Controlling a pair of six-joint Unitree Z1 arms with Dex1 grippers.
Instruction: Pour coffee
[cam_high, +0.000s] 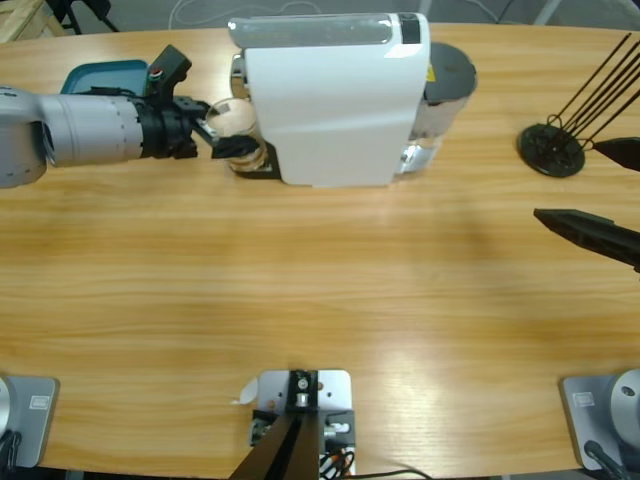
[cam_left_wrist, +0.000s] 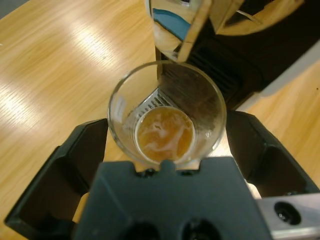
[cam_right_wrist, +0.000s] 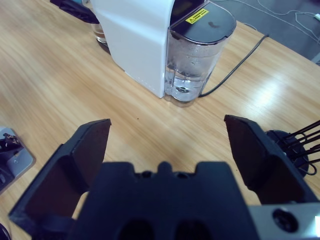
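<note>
— Where is the coffee (cam_left_wrist: 164, 136)?
— At the bottom of a glass (cam_left_wrist: 167, 112) by the white machine (cam_high: 335, 100). The left fingers (cam_left_wrist: 89, 165) sit on both sides of it.
— And the right fingers (cam_right_wrist: 90, 152)?
— Spread wide over the table (cam_right_wrist: 60, 85).

From the high view I get even, bright overhead light on the surface (cam_high: 320, 300), with a pale sheen right of centre and only a soft shadow under the coffee machine (cam_high: 330, 100). In my left wrist view white glare streaks the wood at the upper left, the glass (cam_left_wrist: 167, 117) is sharp, and the fingers (cam_left_wrist: 60, 180) close to the lens are soft and dark. In my right wrist view a bright patch sits on the wood at right, and the water tank (cam_right_wrist: 195, 60) glints
</note>
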